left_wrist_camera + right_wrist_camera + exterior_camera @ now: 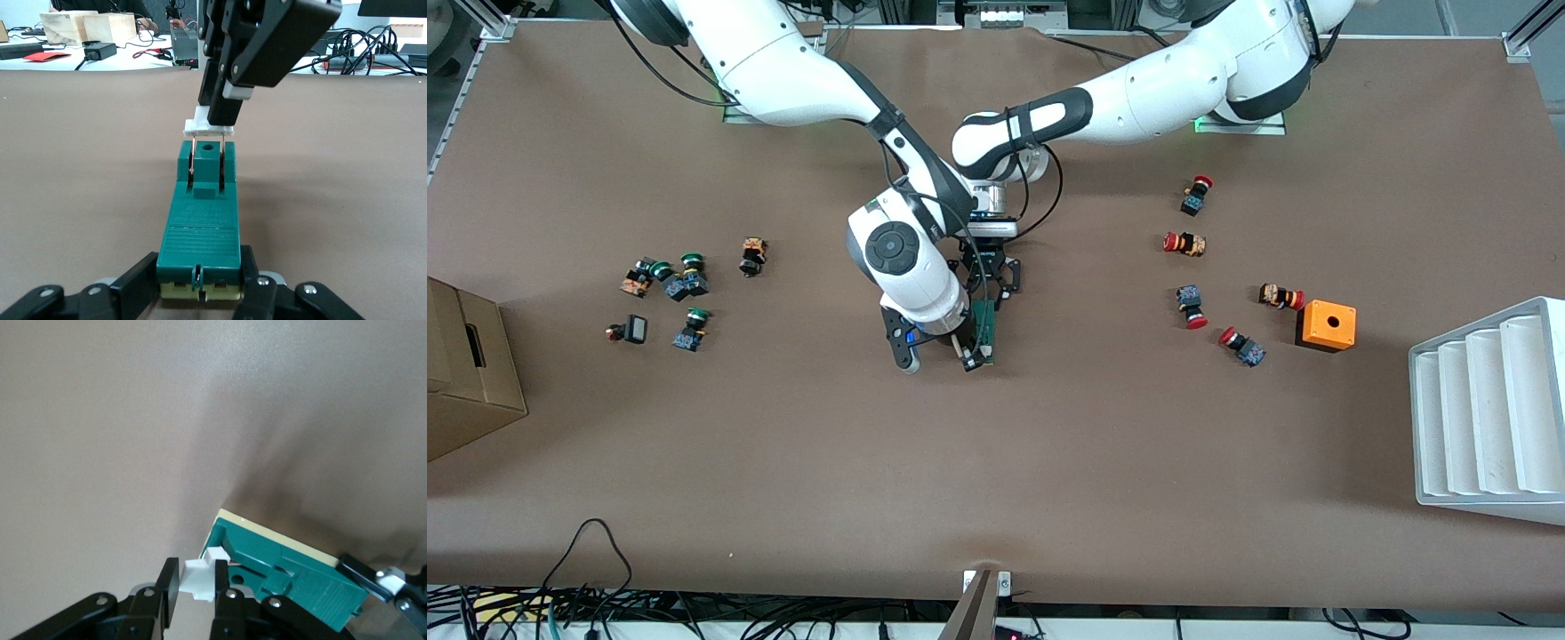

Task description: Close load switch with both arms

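Note:
The dark-green load switch (985, 325) lies on the brown table at the middle, under both grippers. My left gripper (988, 286) is shut on the switch body's end; in the left wrist view its fingers (137, 279) clamp both sides of the ribbed block (202, 223). My right gripper (967, 352) is at the switch's end nearer the front camera, shut on the white sliding piece (197, 577). That piece (200, 125) stands raised above the green body on two thin metal blades. The right wrist view shows the green body (293, 580) beside my right gripper (198, 587).
Several red-capped push buttons (1185, 243) and an orange box with a hole (1326, 324) lie toward the left arm's end, with a white ribbed rack (1489, 409) at that edge. Several green-capped buttons (686, 283) and a cardboard box (467, 373) lie toward the right arm's end.

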### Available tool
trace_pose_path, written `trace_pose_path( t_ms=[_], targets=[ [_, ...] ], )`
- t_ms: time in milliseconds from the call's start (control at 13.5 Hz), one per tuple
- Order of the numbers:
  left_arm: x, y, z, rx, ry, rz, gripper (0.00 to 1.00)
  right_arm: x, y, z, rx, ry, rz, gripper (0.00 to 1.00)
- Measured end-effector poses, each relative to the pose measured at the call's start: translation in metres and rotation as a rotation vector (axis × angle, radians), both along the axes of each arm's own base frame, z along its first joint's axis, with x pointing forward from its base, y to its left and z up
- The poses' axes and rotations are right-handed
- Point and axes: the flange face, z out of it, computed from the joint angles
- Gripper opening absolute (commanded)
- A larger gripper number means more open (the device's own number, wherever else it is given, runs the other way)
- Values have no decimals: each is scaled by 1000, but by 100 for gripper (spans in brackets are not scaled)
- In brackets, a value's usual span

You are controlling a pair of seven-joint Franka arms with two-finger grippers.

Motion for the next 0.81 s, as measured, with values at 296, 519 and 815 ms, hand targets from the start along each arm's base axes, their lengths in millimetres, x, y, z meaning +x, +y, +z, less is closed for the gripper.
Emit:
trace_pose_path(
  t_ms=[296,519,815],
  targets=[
    [0,0,0,0,0,0,14,3,-2,-7,-1,0,0,27],
    [0,0,0,0,0,0,14,3,-2,-8,-2,0,2,27],
    [0,0,0,0,0,0,14,3,-2,-10,-3,1,7,27]
  ],
)
